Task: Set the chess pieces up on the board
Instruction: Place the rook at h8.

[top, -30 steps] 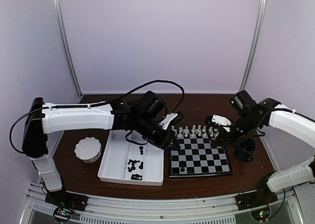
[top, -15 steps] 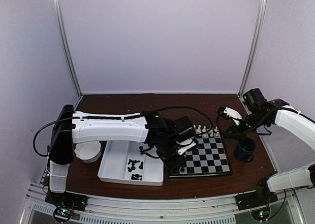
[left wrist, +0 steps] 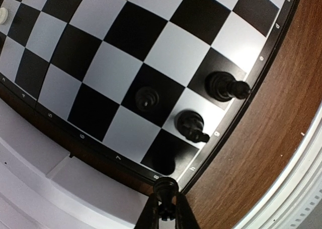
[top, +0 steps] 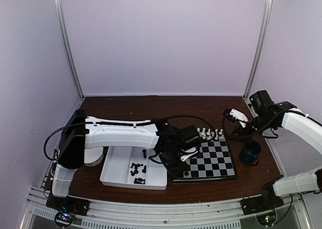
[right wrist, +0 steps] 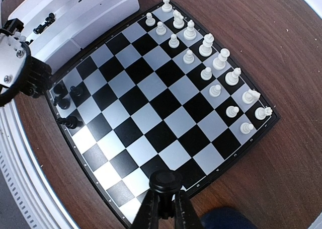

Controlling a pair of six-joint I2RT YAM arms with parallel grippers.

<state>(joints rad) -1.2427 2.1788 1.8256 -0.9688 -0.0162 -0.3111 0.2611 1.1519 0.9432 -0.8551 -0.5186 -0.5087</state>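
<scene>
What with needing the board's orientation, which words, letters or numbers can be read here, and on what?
"d", "g", "h": along one side of the board border, in the left wrist view.
"8", "7", "6", "5": along the adjoining side of that border.
The other border marks are too small or blurred to read. No other text shows.

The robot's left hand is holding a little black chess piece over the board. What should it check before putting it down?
1. Left gripper shut on the black piece: ok.
2. Corner square of the board below it free: ok.
3. Three standing pieces clear of that square: ok.
4. Held piece lined up exactly over the square: cannot tell.
5. Right gripper, shut on a dark piece, away from this corner: ok.
6. Tray emptied: not ok, loose black pieces lie there.
</scene>
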